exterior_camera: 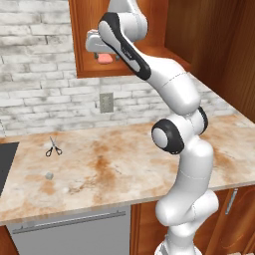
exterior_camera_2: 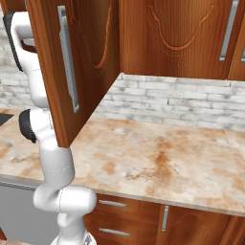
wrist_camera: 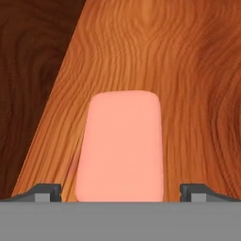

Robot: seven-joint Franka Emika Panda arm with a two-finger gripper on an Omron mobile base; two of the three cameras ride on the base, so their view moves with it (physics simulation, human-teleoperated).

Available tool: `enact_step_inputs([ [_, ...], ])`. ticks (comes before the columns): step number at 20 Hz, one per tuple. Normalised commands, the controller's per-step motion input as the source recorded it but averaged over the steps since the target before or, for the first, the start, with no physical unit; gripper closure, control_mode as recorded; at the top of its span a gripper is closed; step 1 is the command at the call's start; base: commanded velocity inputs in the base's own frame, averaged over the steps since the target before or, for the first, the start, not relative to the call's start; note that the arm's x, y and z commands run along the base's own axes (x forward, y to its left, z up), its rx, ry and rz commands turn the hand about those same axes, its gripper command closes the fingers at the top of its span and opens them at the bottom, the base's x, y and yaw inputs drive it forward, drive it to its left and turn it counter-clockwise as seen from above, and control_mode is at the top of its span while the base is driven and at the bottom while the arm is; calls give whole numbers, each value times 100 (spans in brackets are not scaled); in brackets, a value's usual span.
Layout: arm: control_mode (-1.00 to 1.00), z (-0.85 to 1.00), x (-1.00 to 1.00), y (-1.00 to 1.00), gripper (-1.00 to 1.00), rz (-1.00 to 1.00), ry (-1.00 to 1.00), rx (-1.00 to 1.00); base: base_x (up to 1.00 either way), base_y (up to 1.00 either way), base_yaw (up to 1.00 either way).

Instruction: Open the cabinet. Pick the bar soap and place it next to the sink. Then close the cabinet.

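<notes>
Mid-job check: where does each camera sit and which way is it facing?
Left base view: behind the arm's left, facing the open cabinet above the counter; the arm rises at right.
Right base view: behind its right, facing the swung-out cabinet door; the arm stands at left.
Hand view: looks along the open pincer at the bar soap.
Left base and hand views share the bar soap.

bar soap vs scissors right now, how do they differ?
Place: the bar soap lies on the wooden floor of the open cabinet; the scissors lie on the counter below, near the sink.
Look: the soap is a solid salmon-pink bar; the scissors are thin, dark-handled, blades spread.
Gripper: the open gripper straddles the soap; the scissors are far from it.
Shared: both lie flat, ungripped.
</notes>
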Motion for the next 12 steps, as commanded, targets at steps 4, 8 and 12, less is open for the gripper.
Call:
enact_step_inputs([
  [4, -100, 0, 17, 4, -100, 0, 0, 0, 0, 0, 0],
  [8, -100, -11, 30, 0, -100, 0, 0, -4, 0, 0, 0],
  [12, -100, -29, 38, 0, -100, 0, 0, -8, 0, 0, 0],
])
